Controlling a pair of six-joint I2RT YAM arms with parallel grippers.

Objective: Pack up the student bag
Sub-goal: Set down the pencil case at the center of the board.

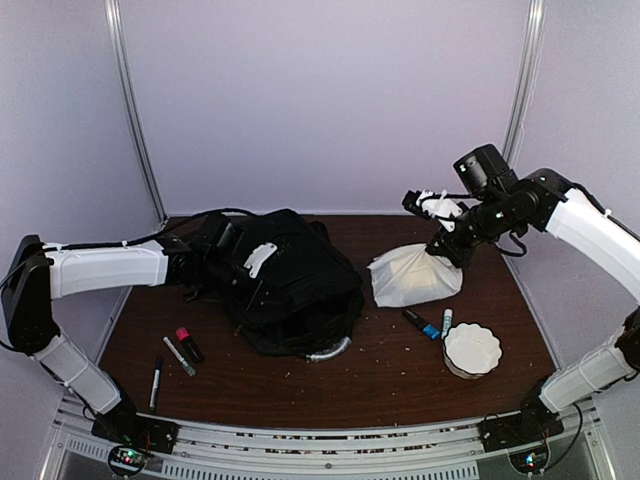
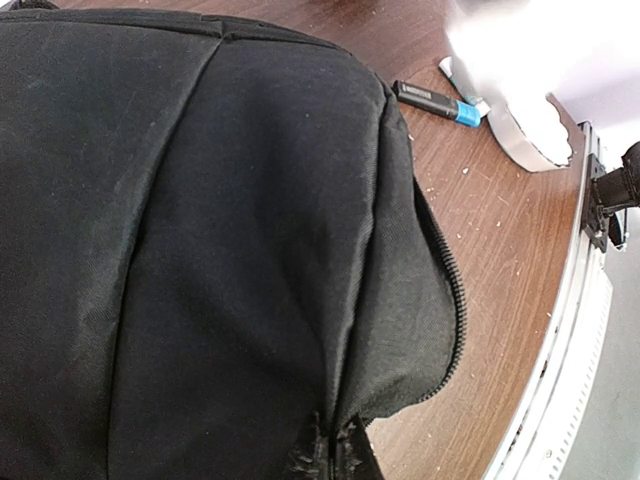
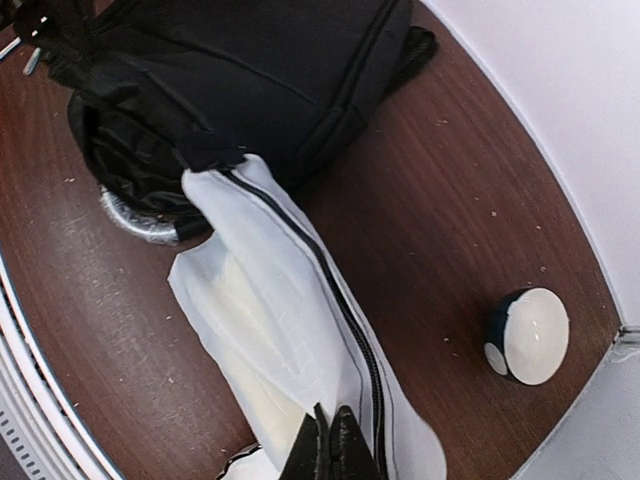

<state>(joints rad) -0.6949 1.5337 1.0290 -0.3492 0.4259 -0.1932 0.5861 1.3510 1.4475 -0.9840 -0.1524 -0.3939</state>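
No legible text, label, brand or number in any view; nothing readable on student bag [image 1: 290,285], white pouch [image 1: 412,277], blue-capped marker [image 1: 424,325] at pouch's 6 o'clock.

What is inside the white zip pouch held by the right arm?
The white pouch looks zipped shut. A pale flat shape shows faintly through its fabric; what it is cannot be seen.

Soft even light; student bag [image 1: 290,280] near-black, detail lost.
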